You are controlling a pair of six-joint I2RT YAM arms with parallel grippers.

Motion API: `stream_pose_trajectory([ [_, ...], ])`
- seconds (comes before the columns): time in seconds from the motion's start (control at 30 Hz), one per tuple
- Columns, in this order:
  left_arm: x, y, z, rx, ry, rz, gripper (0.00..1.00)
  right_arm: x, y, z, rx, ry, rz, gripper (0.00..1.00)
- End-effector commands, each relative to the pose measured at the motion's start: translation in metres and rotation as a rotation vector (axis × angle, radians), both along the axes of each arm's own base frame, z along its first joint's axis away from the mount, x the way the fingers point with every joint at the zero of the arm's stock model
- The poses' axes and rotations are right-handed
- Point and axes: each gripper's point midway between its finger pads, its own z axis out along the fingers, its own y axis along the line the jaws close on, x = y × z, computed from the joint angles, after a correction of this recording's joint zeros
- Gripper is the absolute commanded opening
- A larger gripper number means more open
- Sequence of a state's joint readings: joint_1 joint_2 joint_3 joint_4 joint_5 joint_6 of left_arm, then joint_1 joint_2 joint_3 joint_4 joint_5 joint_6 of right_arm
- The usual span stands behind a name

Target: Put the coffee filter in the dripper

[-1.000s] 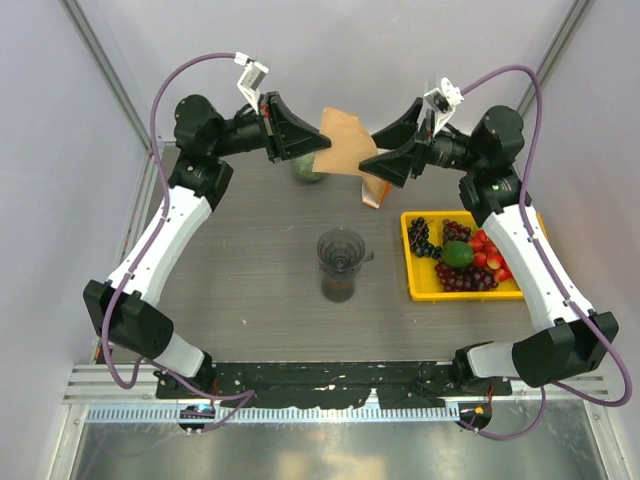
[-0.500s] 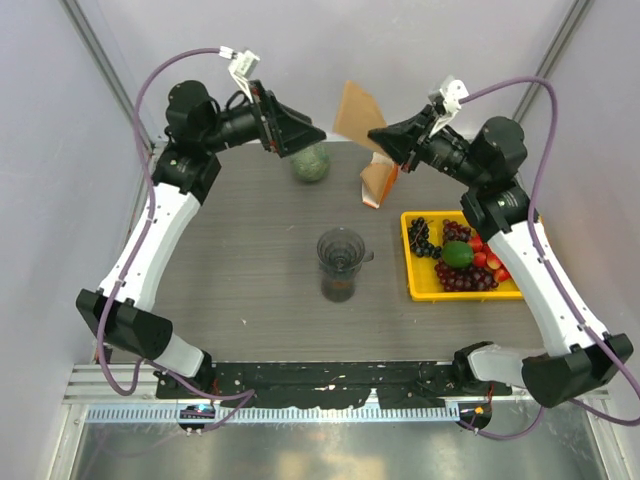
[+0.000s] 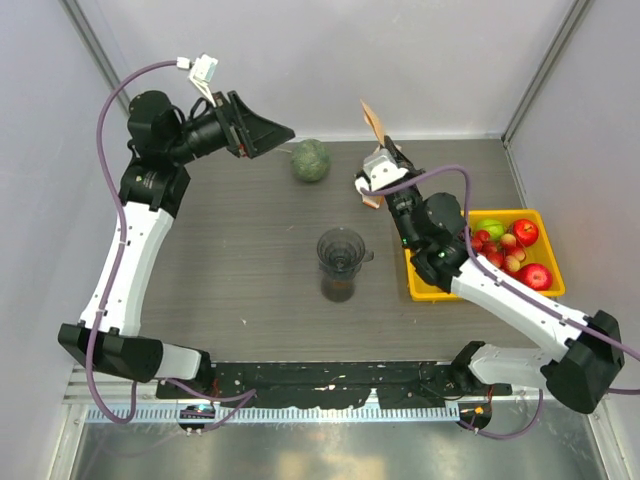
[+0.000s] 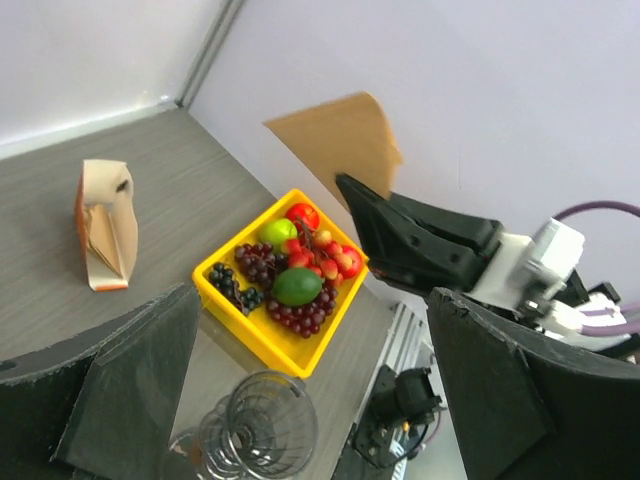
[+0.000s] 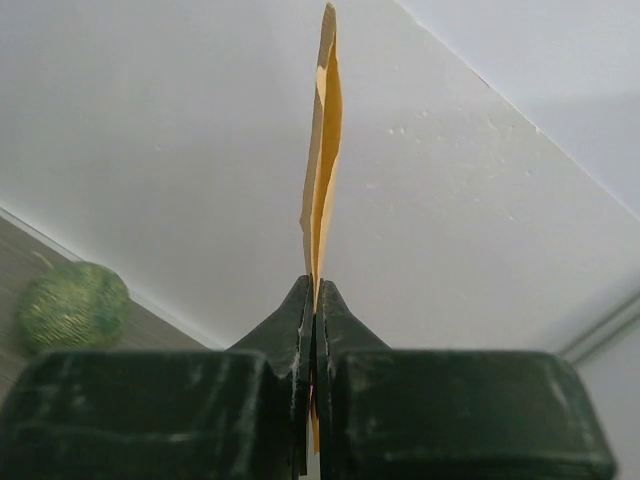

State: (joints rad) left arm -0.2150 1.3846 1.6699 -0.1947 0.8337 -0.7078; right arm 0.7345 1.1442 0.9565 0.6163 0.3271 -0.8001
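One upturned right pincer (image 5: 314, 287) clamped on the coffee filter (image 5: 323, 150); left pincer (image 3: 278, 138) aloft, wide, empty.

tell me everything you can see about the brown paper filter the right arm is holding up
The thin light-brown paper coffee filter is a flat, folded sheet with a rounded top corner, not opened into a cone. From the right wrist view it shows edge-on, as two layers slightly parted. It stands upright in the air, well clear of the table, pinched at its lower edge by the shut right gripper. Nothing else touches it.
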Motion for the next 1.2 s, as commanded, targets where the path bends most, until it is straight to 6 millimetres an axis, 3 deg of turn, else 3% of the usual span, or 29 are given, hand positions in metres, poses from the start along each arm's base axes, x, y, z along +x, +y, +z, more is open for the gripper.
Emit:
stream_pose_trajectory([
  [0.0, -0.040, -0.014, 0.014, -0.004, -0.103, -0.098, 1.00, -0.003, -0.041, 0.047, 0.034, -0.107, -0.250, 0.05],
  [0.03, -0.038, -0.016, 0.007, -0.008, -0.097, -0.074, 0.99, -0.004, -0.040, 0.051, 0.024, -0.135, -0.273, 0.05],
  [0.07, -0.036, -0.018, 0.005, -0.013, -0.097, -0.054, 0.99, -0.001, -0.037, 0.042, 0.007, -0.128, -0.291, 0.05],
  [0.23, -0.025, -0.026, 0.011, -0.071, -0.091, -0.017, 0.69, -0.007, -0.026, 0.042, -0.020, -0.196, -0.319, 0.05],
  [0.33, -0.022, -0.033, 0.021, -0.119, -0.089, -0.032, 0.66, -0.014, -0.012, 0.037, -0.066, -0.224, -0.275, 0.05],
  [0.5, -0.033, -0.052, 0.026, -0.143, -0.095, -0.114, 0.54, -0.023, 0.000, 0.037, -0.102, -0.260, -0.238, 0.05],
  [1.17, -0.031, -0.077, 0.022, -0.133, -0.075, -0.143, 0.51, -0.041, 0.023, 0.031, -0.196, -0.328, -0.162, 0.05],
])
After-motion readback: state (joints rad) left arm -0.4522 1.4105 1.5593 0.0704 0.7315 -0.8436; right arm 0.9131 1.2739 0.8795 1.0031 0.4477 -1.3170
